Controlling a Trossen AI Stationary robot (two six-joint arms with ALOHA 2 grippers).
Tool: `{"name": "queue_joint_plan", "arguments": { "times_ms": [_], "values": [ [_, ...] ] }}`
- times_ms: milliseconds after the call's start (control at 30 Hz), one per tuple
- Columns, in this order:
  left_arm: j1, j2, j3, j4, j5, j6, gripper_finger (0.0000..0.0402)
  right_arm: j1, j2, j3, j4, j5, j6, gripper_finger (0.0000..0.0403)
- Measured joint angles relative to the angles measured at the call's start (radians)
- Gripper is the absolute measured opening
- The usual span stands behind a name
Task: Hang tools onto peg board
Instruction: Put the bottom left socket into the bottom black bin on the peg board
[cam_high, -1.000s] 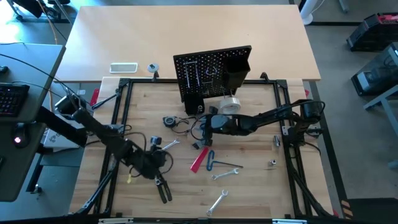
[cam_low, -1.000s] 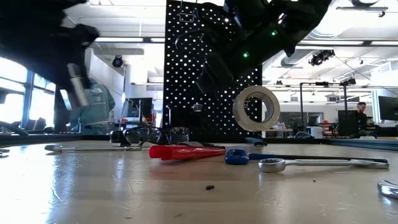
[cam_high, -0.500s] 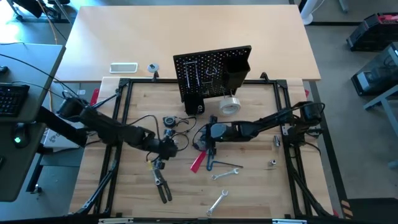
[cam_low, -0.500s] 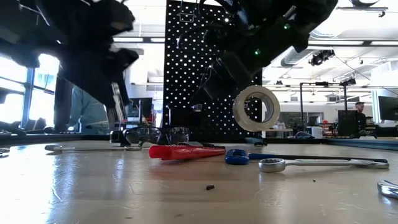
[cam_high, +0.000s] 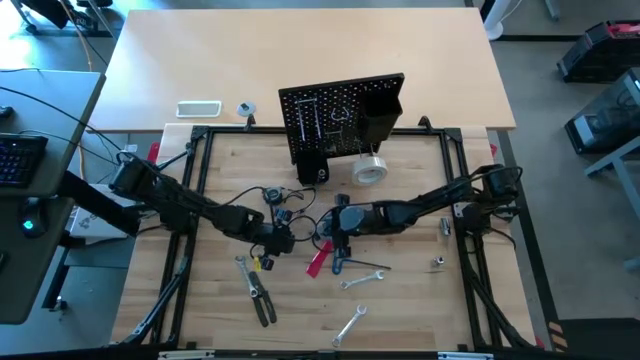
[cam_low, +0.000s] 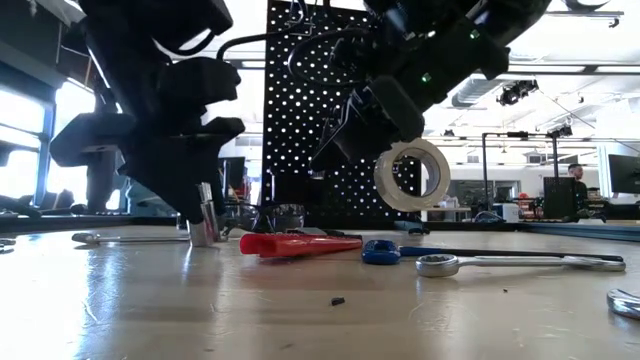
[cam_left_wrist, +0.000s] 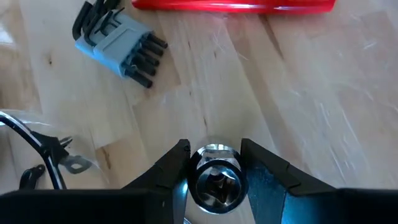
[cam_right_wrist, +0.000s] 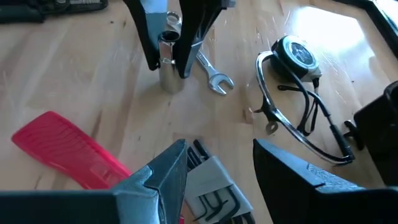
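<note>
Peg board (cam_high: 340, 115) stands upright at the far middle of the wooden tabletop (cam_high: 400, 290): black perforated panel, thin metal hooks, a black box bin (cam_high: 380, 110) fixed on its right side; bin contents not visible. Pale tape roll (cam_high: 369, 169) hangs at the board's lower right, ring-shaped, seen in the low view in front of the holes.

Left pincer (cam_high: 278, 240) is low over the tabletop centre, clamped on a short shiny metal socket (cam_left_wrist: 215, 184), a cylinder with a star-shaped recess, standing upright with its end on the wood. Right pincer (cam_high: 338, 222) is just beside it to the right, fingers apart, hovering over the grey hex key holder (cam_left_wrist: 118, 43) with black keys fanned out; holding nothing.

Loose tools on the wood:
- red-handled cutter (cam_high: 320, 259), flat ribbed red plastic, near the right pincer
- blue-handled tool (cam_high: 339, 251) just beside the red one
- silver wrench (cam_high: 365, 279) below them, another silver wrench (cam_high: 348, 327) near the front edge
- black-handled pliers (cam_high: 255, 290) front left
- small open-ended wrench (cam_right_wrist: 214, 75) just beside the socket
- round gauge with a black looping cable (cam_right_wrist: 292, 56) behind the left pincer

White flat device (cam_high: 198, 108) lies on the pale surface behind, left of the board.
</note>
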Motion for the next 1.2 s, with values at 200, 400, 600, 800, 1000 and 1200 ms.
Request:
{"name": "queue_joint_plan", "arguments": {
  "times_ms": [200,400,600,800,1000,1200],
  "values": [
    [0.000,-0.003,-0.002,0.018,0.021,0.016,0.0123,-0.001,0.000,0.000,0.001,0.000,0.009,0.0177],
    [0.000,-0.002,-0.003,0.032,0.024,0.018,0.0155,-0.001,0.000,0.000,0.002,0.000,0.027,0.0177],
    [0.000,-0.002,-0.003,0.042,0.024,0.007,0.0184,-0.001,0.000,0.000,0.002,0.000,0.027,0.0177],
    [0.000,-0.002,-0.003,0.055,0.024,-0.012,0.0213,-0.001,0.000,0.000,0.008,-0.039,0.028,0.0177],
    [0.000,-0.004,-0.003,0.031,0.023,-0.034,0.0231,0.000,0.000,0.000,0.051,-0.089,0.026,0.0177],
    [0.000,-0.061,-0.003,-0.065,0.001,-0.061,0.0237,-0.001,0.002,0.000,0.105,-0.128,0.022,0.0177]
  ]
}}
